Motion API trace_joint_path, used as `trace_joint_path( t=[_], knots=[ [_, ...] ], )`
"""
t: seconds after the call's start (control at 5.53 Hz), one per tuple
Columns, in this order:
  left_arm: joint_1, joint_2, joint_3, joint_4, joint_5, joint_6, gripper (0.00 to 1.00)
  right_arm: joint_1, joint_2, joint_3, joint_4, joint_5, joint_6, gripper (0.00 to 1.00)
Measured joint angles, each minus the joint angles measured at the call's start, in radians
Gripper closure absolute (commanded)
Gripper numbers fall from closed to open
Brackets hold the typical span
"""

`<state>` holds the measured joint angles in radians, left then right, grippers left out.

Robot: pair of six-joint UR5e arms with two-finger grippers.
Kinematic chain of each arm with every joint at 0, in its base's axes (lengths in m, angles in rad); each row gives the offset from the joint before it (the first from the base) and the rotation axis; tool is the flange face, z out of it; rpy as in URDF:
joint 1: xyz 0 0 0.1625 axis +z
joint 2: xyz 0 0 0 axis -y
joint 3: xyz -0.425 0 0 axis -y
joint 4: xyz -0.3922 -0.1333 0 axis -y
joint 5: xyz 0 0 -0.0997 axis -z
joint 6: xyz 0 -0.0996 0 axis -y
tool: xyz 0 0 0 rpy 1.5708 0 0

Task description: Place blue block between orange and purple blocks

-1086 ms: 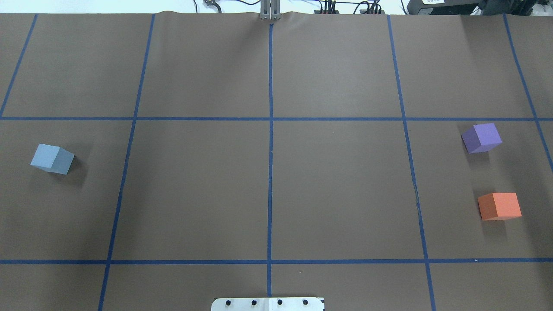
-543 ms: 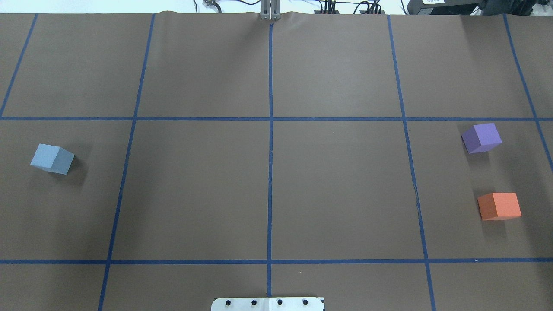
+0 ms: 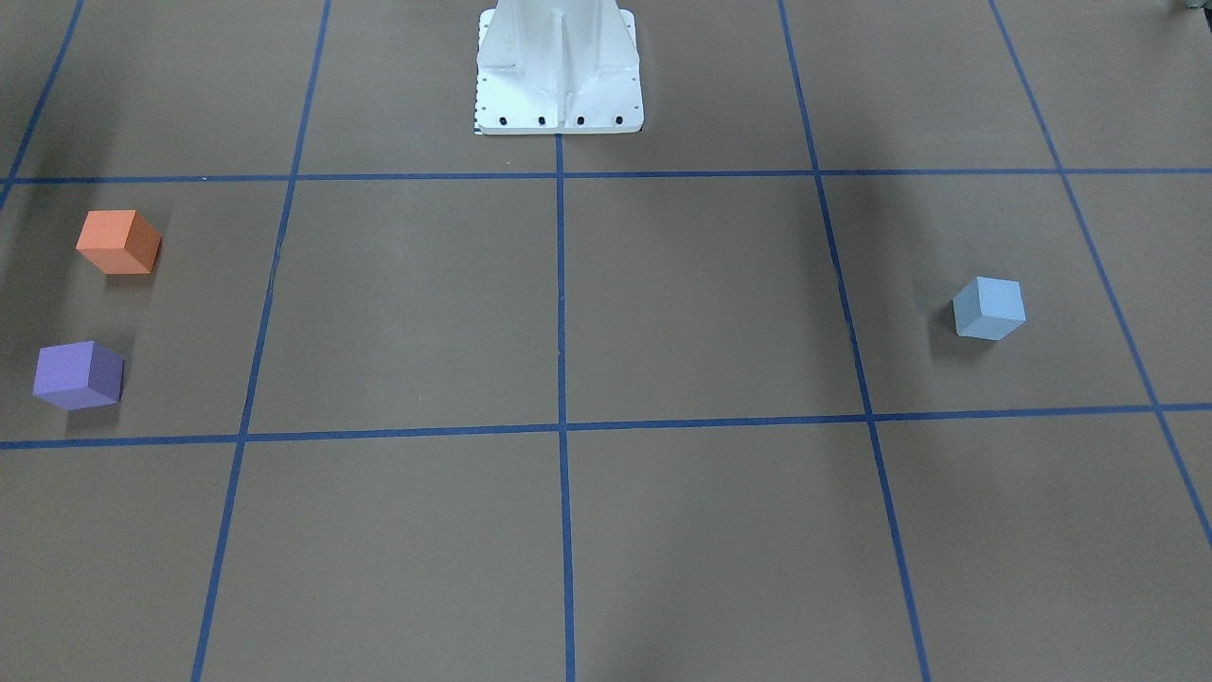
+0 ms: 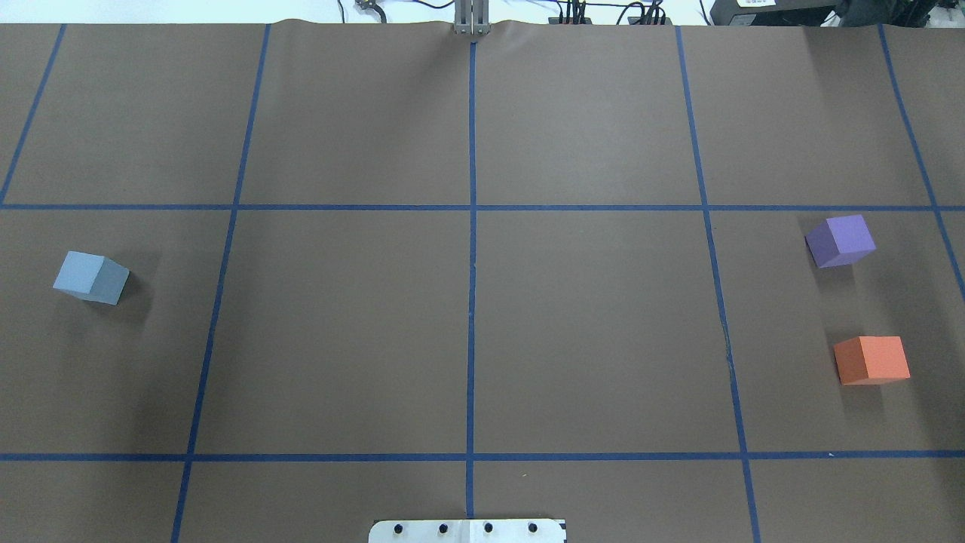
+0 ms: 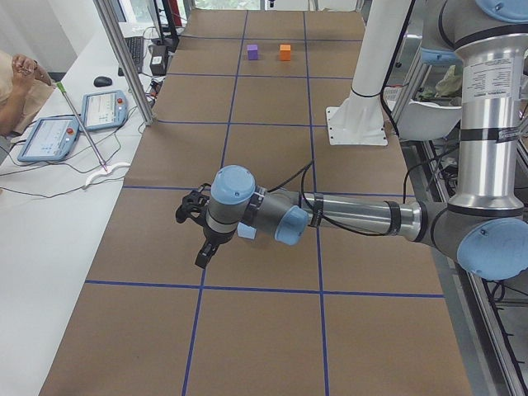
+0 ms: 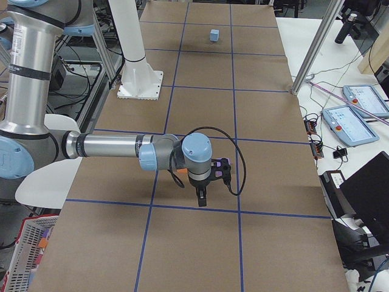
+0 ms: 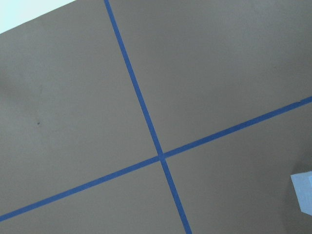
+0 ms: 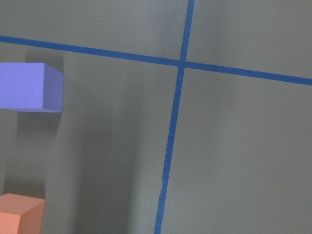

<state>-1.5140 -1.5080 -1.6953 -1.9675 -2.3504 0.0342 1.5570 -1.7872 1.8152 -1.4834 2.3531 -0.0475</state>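
Note:
The blue block (image 4: 90, 277) sits at the table's left side, but at the right in the front view (image 3: 989, 308); its corner shows in the left wrist view (image 7: 303, 192). The purple block (image 4: 840, 240) and orange block (image 4: 871, 360) sit apart at the right side, and both show in the right wrist view, purple (image 8: 30, 87) and orange (image 8: 19, 214). My left gripper (image 5: 200, 247) hangs above the table close to the blue block. My right gripper (image 6: 202, 193) hangs near the purple and orange blocks. Both show only in the side views, so I cannot tell whether they are open or shut.
The white robot base plate (image 3: 559, 85) stands at the table's near middle edge. Blue tape lines (image 4: 471, 302) grid the brown table. Tablets (image 5: 103, 107) and a metal post (image 5: 124, 58) stand on the white bench beyond the table's far edge.

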Motion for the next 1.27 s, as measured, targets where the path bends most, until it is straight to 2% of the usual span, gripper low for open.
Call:
trace_joint_path(
  t=[0.54, 0.72, 1.27],
  knots=[
    [0.327, 0.011, 0.041, -0.158, -0.019, -0.333, 0.0, 0.0, 0.0, 0.005, -0.001, -0.001, 0.0, 0.0],
    [0.398, 0.03, 0.048, -0.211, -0.013, -0.419, 0.0, 0.0, -0.001, 0.007, -0.001, 0.0, 0.0, 0.0],
    [0.473, 0.034, 0.041, -0.232, 0.032, -0.551, 0.0, 0.0, -0.002, 0.01, -0.001, 0.0, 0.0, 0.0]
  ],
)
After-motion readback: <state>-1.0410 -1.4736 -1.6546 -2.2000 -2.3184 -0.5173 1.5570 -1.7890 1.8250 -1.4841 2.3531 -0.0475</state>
